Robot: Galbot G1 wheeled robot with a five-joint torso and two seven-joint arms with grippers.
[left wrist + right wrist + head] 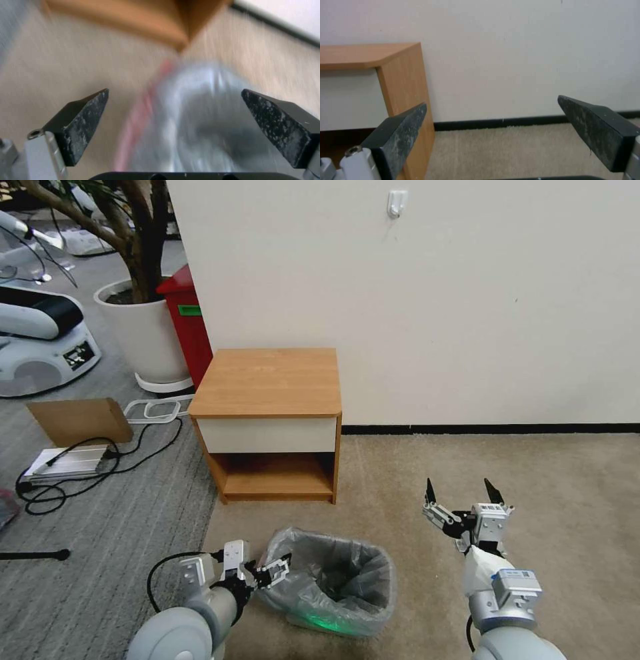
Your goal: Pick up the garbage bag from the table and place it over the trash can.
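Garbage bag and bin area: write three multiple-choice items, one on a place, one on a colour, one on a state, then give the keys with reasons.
1. Where is the garbage bag?
A. On top of the table
B. Lining the trash can on the carpet in front of the table
C. On the table's lower shelf

2. What colour is the table's drawer front?
A. White
B. Red
C. Black

3. How does the right gripper stand?
A. Shut on the bag
B. Shut on nothing
C. Open, holding nothing

Key:
1 B: the film drapes over the trash can below the table, with the left gripper at its rim.
2 A: the panel under the wooden top is white.
3 C: the right gripper has its fingers spread over bare carpet.
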